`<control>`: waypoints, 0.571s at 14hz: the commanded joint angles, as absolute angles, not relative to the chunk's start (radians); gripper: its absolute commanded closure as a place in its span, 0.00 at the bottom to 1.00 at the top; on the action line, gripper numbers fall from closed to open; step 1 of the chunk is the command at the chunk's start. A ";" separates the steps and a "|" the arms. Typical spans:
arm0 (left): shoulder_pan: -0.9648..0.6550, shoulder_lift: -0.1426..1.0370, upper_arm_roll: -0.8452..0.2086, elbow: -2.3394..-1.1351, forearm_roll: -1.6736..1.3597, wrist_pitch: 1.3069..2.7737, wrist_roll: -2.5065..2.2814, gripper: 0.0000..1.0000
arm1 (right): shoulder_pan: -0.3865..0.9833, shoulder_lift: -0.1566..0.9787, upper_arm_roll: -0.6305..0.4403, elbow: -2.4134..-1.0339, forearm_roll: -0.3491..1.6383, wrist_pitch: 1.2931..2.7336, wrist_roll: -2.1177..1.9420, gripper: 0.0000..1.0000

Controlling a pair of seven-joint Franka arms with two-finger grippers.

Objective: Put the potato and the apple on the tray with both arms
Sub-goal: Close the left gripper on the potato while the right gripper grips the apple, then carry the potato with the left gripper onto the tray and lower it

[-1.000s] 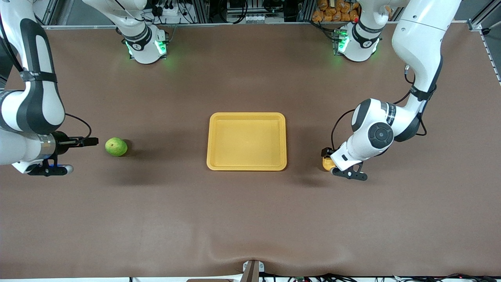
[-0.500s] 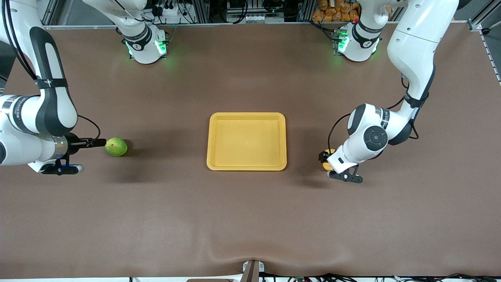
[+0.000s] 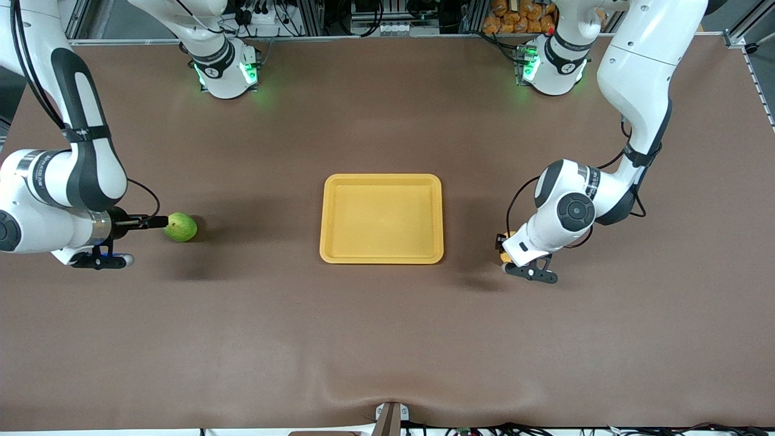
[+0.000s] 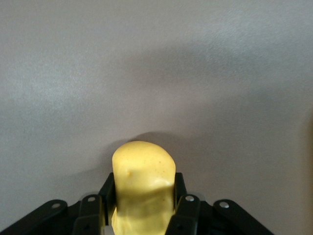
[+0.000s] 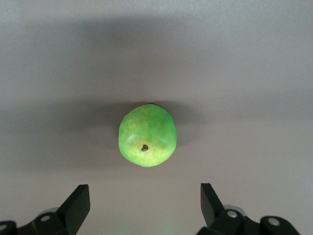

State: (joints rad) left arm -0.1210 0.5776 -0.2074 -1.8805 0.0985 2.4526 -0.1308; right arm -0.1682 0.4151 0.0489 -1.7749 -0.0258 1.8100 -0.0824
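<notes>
The yellow-orange tray (image 3: 381,178) lies in the middle of the table with nothing in it. The green apple (image 3: 180,227) (image 5: 146,135) rests on the table toward the right arm's end. My right gripper (image 3: 158,222) (image 5: 145,203) is still well above the table and open; the apple lies ahead of its fingertips (image 5: 78,201), not between them. Toward the left arm's end, my left gripper (image 3: 504,245) (image 4: 143,205) is down at the table, shut on the yellow potato (image 4: 144,178). The front view shows only a sliver of the potato (image 3: 504,257) under the wrist.
Brown cloth covers the table, with open surface between each fruit and the tray. Both arm bases (image 3: 227,69) (image 3: 548,66) stand at the table's edge farthest from the front camera. A small bracket (image 3: 390,418) sits at the nearest edge.
My left gripper's fingers have closed onto the potato. The right gripper has come down toward the apple but is still well above it. Apple and tray have not moved.
</notes>
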 commanded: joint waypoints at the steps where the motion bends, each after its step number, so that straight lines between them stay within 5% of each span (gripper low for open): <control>1: -0.150 0.520 -0.204 -1.875 0.114 2.379 -0.129 0.74 | -0.189 0.414 0.063 -1.790 -0.017 1.830 -0.092 0.00; 8: -0.210 0.495 -0.206 -1.786 0.112 2.220 -0.188 0.90 | -0.210 0.425 0.063 -1.813 -0.017 1.879 -0.095 0.00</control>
State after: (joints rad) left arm -0.1785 0.4936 -0.2080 -1.8179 0.0985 2.2672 -0.1420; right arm -0.1859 0.4299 0.0474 -1.8045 -0.0255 1.8703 -0.0826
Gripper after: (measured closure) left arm 0.511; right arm 0.000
